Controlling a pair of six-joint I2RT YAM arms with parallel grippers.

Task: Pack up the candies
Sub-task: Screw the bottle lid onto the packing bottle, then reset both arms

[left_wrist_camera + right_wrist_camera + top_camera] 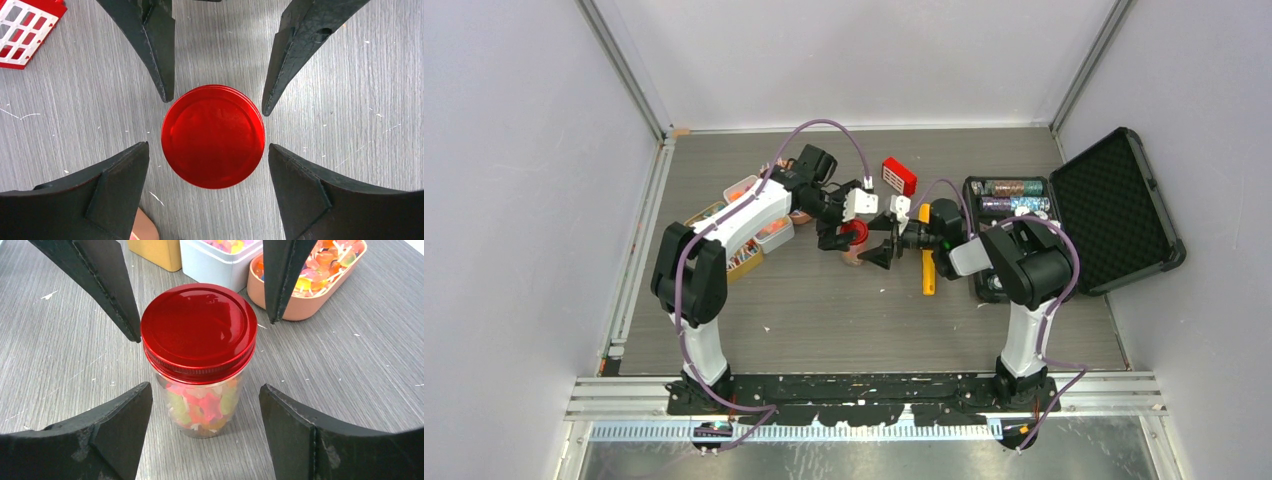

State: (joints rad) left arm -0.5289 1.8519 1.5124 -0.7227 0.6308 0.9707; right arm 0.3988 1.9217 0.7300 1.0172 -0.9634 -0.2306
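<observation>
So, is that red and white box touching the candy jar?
Apart. The left wrist view shows the red box in its top-left corner, with bare table between it and the jar.

Left arm (749, 215) and right arm (1022, 335): white links, black joints, looping purple cables (829, 123); matte black wedge-shaped fingers (100, 200).

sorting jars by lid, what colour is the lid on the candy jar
Glossy red lid on the clear jar, best seen in the right wrist view.
</observation>
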